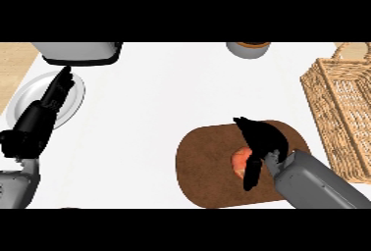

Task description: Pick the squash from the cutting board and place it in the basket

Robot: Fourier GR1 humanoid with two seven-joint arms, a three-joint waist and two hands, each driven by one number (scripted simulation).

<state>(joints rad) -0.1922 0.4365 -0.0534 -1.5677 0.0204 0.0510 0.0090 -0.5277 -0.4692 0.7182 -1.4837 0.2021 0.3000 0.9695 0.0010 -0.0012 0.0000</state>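
Squash (238,162), orange, lies on the brown cutting board (210,171) at the near edge of the counter (167,98). Right hand (261,139) is over it, fingers still open. Left hand (51,105) rests with straight fingers over a plate (72,98) at the left edge. Wicker basket (340,112) stands at the right edge. Farther are a grey appliance (78,53) and a cup (249,49).

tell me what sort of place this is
Most likely a kitchen counter. A brown cutting board lies on the white top with an orange squash on it, a plate sits at the left, and a grey appliance and a wicker basket stand at the edges.
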